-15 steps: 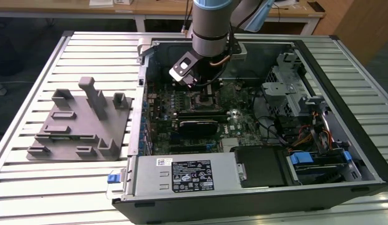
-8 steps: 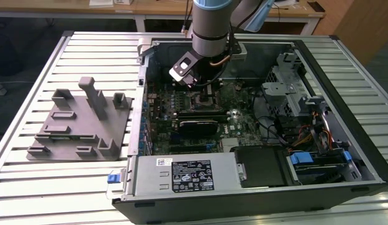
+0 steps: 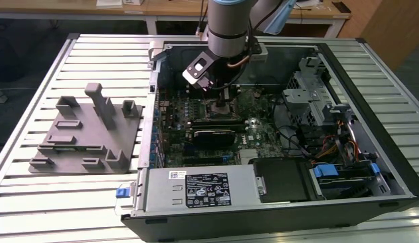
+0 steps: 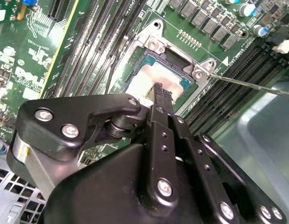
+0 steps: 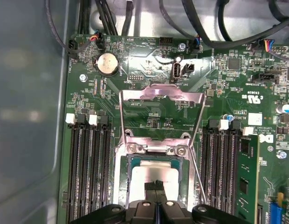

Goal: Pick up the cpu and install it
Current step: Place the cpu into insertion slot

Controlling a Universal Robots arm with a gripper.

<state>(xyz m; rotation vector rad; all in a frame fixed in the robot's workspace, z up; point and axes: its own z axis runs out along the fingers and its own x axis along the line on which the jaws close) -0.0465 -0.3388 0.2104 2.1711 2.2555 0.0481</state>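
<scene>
The cpu (image 5: 141, 181), a flat silvery-white square with a thin green rim, lies flat inside the motherboard socket (image 5: 154, 148). It also shows in the second wrist view as the cpu (image 4: 145, 80). My gripper (image 5: 156, 185) hangs straight over its middle, both fingers pressed together and the tips at or just above the chip's top; whether they touch it I cannot tell. Nothing sits between the fingertips (image 4: 159, 91). In the exterior view the gripper (image 3: 221, 103) reaches down into the open computer case (image 3: 391, 172), over the board's upper middle.
The socket's metal load plate (image 5: 161, 95) is swung open, and its thin lever (image 4: 249, 85) sticks out sideways. Memory slots (image 5: 86, 172) flank the socket. A black block (image 3: 211, 135) sits just below the socket. A grey fixture with posts (image 3: 88, 131) stands at the exterior view's left.
</scene>
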